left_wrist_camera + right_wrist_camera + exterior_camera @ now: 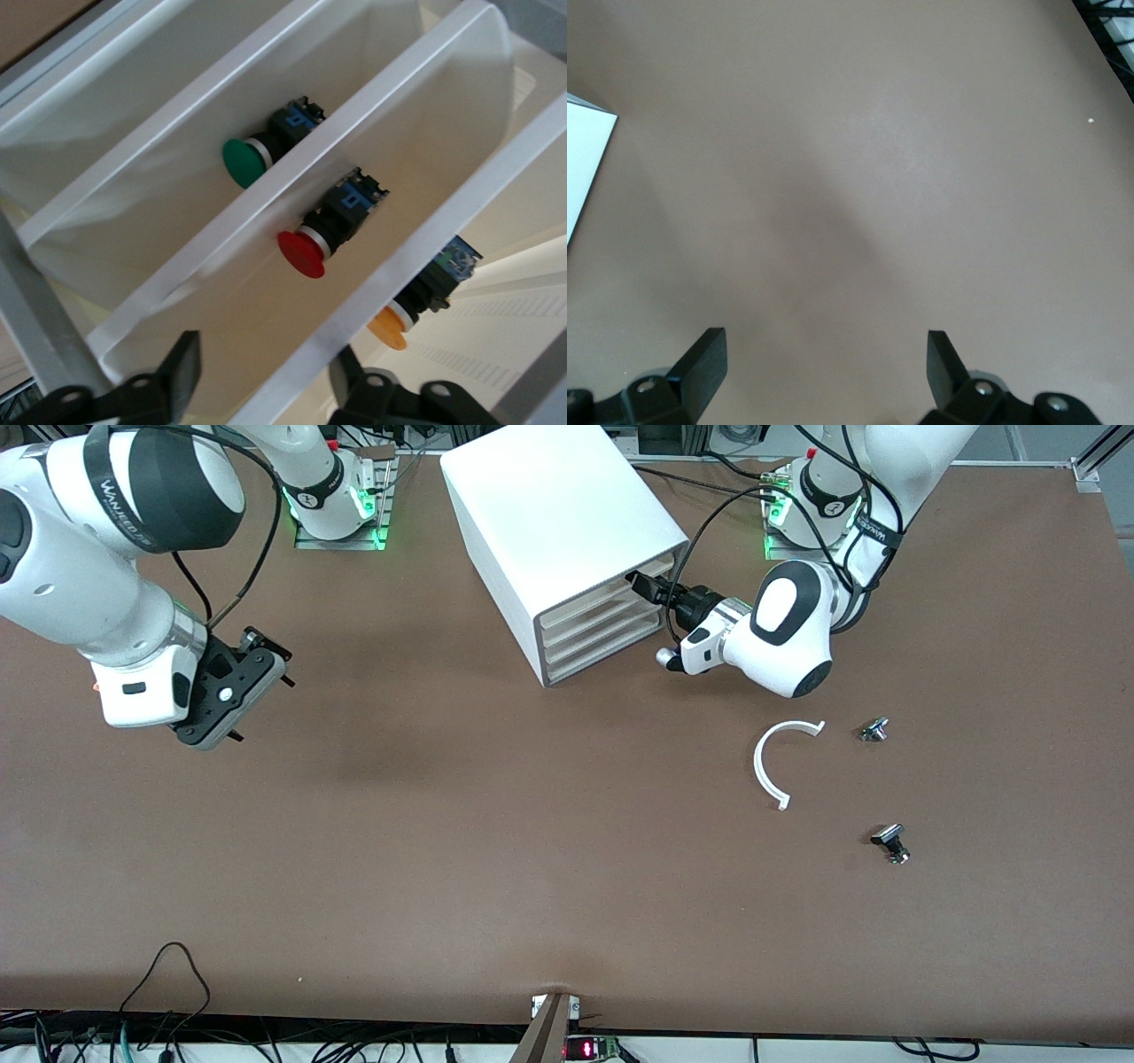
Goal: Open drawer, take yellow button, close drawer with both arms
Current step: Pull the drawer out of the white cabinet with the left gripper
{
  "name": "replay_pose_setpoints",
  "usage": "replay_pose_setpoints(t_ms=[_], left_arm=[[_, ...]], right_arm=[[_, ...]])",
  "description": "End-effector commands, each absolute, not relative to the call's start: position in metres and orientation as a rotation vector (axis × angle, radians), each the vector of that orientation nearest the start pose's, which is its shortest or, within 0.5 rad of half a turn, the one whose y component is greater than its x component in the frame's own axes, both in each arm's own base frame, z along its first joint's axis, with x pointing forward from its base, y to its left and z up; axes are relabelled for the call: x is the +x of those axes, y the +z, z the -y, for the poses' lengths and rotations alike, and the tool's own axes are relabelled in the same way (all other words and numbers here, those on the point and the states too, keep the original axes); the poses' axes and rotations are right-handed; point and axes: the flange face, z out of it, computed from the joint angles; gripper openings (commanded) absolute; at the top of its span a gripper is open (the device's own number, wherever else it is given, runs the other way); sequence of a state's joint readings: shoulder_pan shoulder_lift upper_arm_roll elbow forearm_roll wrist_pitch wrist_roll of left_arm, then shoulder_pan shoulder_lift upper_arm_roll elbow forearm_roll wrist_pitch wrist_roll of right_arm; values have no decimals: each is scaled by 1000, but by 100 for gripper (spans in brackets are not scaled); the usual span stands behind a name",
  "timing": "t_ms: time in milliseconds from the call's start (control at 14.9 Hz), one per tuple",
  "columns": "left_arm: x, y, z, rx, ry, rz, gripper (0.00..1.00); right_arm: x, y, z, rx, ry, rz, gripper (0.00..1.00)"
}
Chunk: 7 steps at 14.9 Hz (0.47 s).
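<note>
The white cabinet [567, 522] stands at the table's robot-side middle, its four stacked drawers [602, 624] all pushed in. My left gripper [640, 584] is open at the upper drawers' front, at the corner toward the left arm's end. In the left wrist view its fingers [177, 376] straddle a white drawer lip [469, 199] without touching it. The orange button [390, 326] lies in the drawer on one side of that lip. My right gripper [257, 704] is open and empty above bare table toward the right arm's end, and it waits.
A red button [301, 254] and a green button [244, 164] lie in two other drawers. A white C-shaped piece [769, 766] and two small metal parts [873, 730] [891, 843] lie on the table toward the left arm's end.
</note>
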<state>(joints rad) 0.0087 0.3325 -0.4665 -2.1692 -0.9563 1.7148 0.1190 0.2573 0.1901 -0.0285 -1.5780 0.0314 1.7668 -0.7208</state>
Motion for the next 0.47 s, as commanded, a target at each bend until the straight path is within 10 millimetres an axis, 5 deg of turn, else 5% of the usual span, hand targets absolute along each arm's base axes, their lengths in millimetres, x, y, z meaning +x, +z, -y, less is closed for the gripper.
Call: replay_pose_setpoints(t_ms=[0, 402], left_arm=[[413, 255, 279, 2100, -1000, 60, 0], [470, 259, 222, 2186, -814, -53, 0]], right_arm=[[605, 531, -148, -2757, -13, 1450, 100], [608, 531, -138, -2757, -20, 1449, 100]])
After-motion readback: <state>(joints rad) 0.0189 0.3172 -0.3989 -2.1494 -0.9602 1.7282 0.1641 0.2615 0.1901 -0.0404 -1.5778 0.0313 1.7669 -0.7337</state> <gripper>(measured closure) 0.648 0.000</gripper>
